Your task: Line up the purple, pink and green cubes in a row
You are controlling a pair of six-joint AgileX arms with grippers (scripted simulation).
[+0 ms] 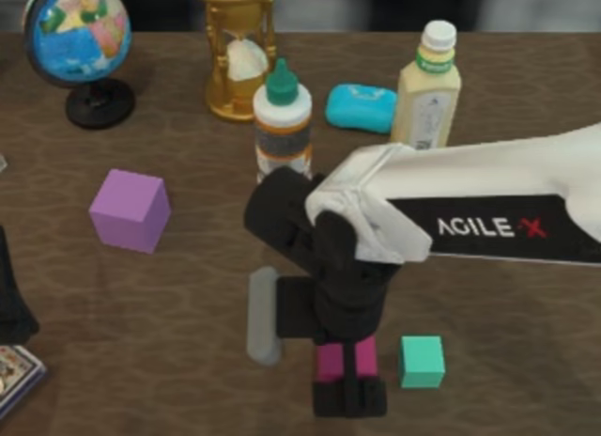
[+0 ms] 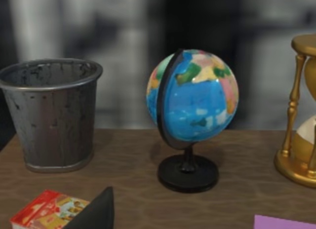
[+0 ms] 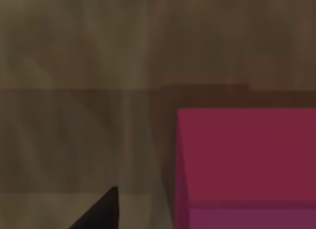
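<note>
The light purple cube (image 1: 130, 209) sits at the left of the table; its edge also shows as the purple cube (image 2: 284, 222) in the left wrist view. The pink cube (image 1: 331, 361) rests near the front middle, with the small green cube (image 1: 422, 361) just to its right and apart from it. My right gripper (image 1: 347, 365) hangs straight over the pink cube and is open. In the right wrist view the pink cube (image 3: 247, 165) stands on the table with a gap between it and one fingertip (image 3: 106, 211). My left gripper (image 1: 9, 304) is parked open at the left edge.
Along the back stand a globe (image 1: 77, 32), a gold hourglass (image 1: 237, 51), a green-capped white bottle (image 1: 283, 126), a turquoise soap bar (image 1: 361, 107) and a cream bottle (image 1: 427, 84). The grey bar (image 1: 264, 316) left of the pink cube is part of my right arm. A metal bin (image 2: 49, 113) and a colourful box (image 1: 14, 375) are at the left.
</note>
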